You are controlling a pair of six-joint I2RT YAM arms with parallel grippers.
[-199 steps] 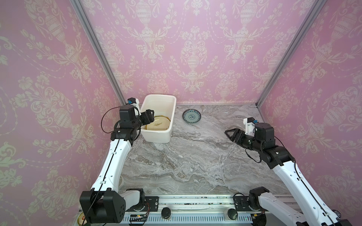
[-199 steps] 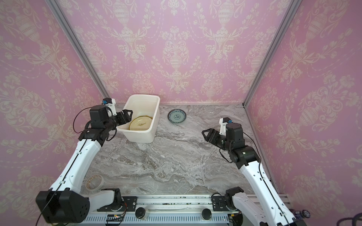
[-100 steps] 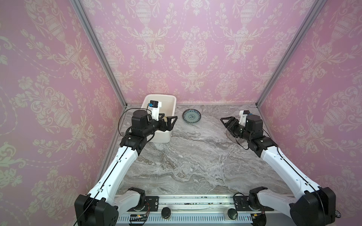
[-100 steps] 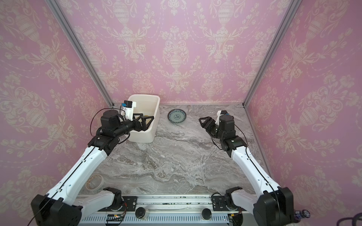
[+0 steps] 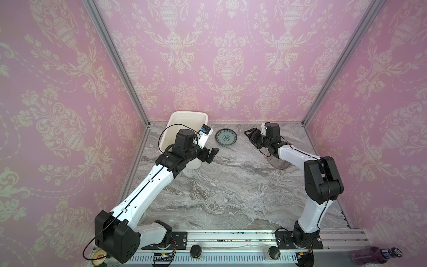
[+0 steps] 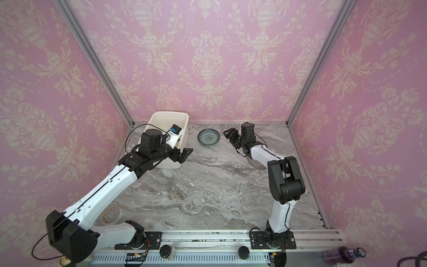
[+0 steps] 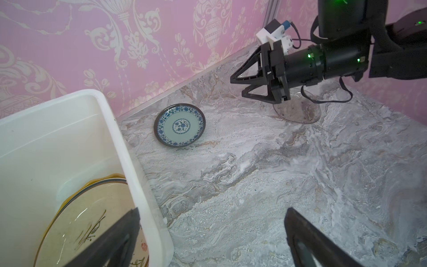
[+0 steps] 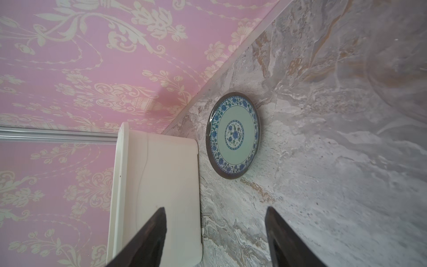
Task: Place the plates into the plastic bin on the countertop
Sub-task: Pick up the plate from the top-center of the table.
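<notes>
Plates are split between 3 places: a stack lies flat in the bottom of the plastic bin (image 7: 108,108), a cream plate (image 7: 87,215) on top and a yellow rim showing under it. The teal plate (image 5: 226,136) sits alone on the bench (image 5: 231,185) just beside the bin's far corner, close to the back wall. A smoky glass plate (image 7: 300,111) lies toward the right side, partly under the right arm.

The left tool (image 5: 212,155) hangs at the bin's near corner, 1 jaw over the bin and 1 over the bench, spread wide with nothing between them. That reads as a tool with nothing to carry and free to fetch. The right tool (image 5: 249,134) also stands apart and empty, held low and turned on its side so its jaws point at the teal plate. That pose suits slipping 1 jaw under a shallow rim, so I judge this plate to be its next target. Both tools face the same plate and could crowd each other.

Both top views give the layout, but the left arm covers the bin's contents there, and the glass plate is hardly more than a brown tint. Only the left wrist view shows the stack inside and the glass plate's outline. Only the right wrist view shows the teal plate lined up ahead between the 2 jaws, with the bin seen from outside
</notes>
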